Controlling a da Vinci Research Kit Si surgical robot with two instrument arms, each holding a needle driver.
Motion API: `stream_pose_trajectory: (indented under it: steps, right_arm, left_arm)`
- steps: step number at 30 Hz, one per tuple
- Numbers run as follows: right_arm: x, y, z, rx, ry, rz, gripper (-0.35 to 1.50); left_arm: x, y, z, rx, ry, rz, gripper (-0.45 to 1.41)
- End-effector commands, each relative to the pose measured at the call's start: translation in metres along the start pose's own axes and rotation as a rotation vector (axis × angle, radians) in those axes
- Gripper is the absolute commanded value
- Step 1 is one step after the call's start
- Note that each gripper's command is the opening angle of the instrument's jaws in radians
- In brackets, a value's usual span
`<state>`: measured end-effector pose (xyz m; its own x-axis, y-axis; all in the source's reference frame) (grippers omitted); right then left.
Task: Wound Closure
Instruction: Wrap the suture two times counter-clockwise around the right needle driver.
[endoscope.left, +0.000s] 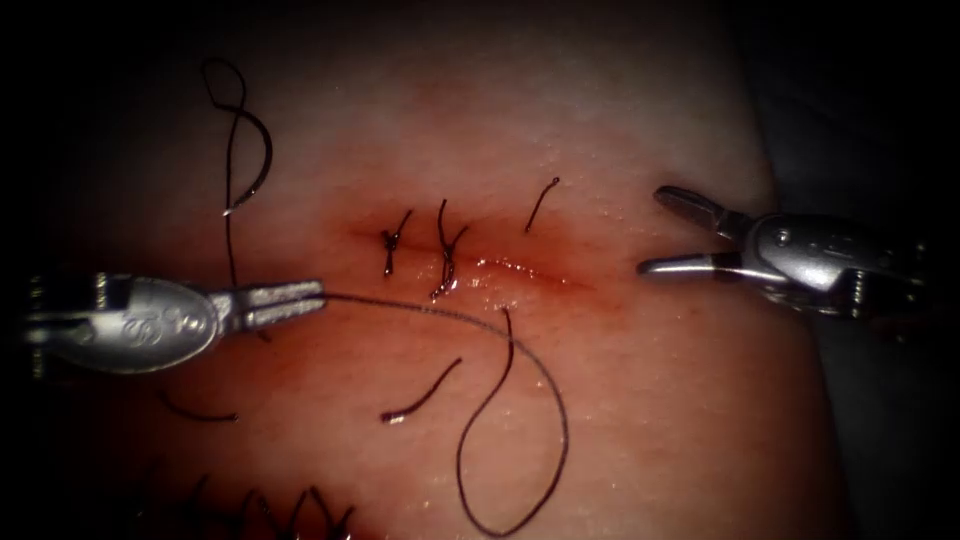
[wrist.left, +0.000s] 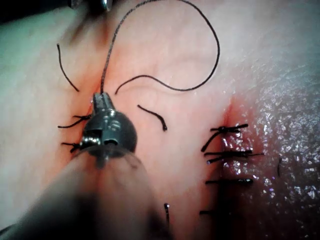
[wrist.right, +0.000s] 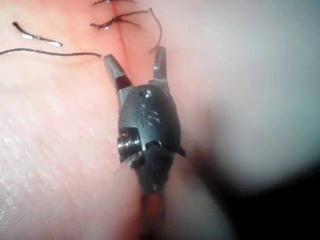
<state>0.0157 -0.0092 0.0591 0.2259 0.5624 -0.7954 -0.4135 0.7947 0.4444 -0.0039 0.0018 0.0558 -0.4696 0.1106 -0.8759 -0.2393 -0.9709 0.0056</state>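
The left tool (endoscope.left: 300, 298) has its jaws clamped on the thread (endoscope.left: 450, 318), the right tool (endoscope.left: 675, 232) spread and empty, the needle (endoscope.left: 255, 160) lying loose on the tissue (endoscope.left: 650, 400).

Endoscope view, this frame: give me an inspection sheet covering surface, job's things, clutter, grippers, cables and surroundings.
Surface: tissue; cut partly closed by two stitches; red fluid around it.
Job's things: needle seems to lie on the tissue left of the cut, not in it; thread loops over the tissue.
Clutter: cut ends of thread.
Grippers: left tool fingers shut on the thread; right tool fingers open, holding nothing.
Cables: nothing seen.
Surroundings: nothing seen.
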Motion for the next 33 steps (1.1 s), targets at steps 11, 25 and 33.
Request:
stream_pose_trajectory:
  steps: [11,25,33]
  right_arm:
    - [0.0013,-0.0079,0.0092,0.194,0.087,-0.071,-0.35]
    - [0.0020,-0.0115,0.0180,0.237,0.337,-0.091,-0.35]
    - [0.0042,-0.0108,0.0176,0.158,0.431,-0.043,-0.35]
  left_arm:
    - [-0.0003,-0.0045,-0.0012,0.179,0.186,-0.039,-0.45]
    - [-0.0060,-0.0053,0.0053,0.196,0.112,-0.032,-0.45]
    - [-0.0092,-0.0031,0.0069,0.150,0.045,0.010,-0.45]
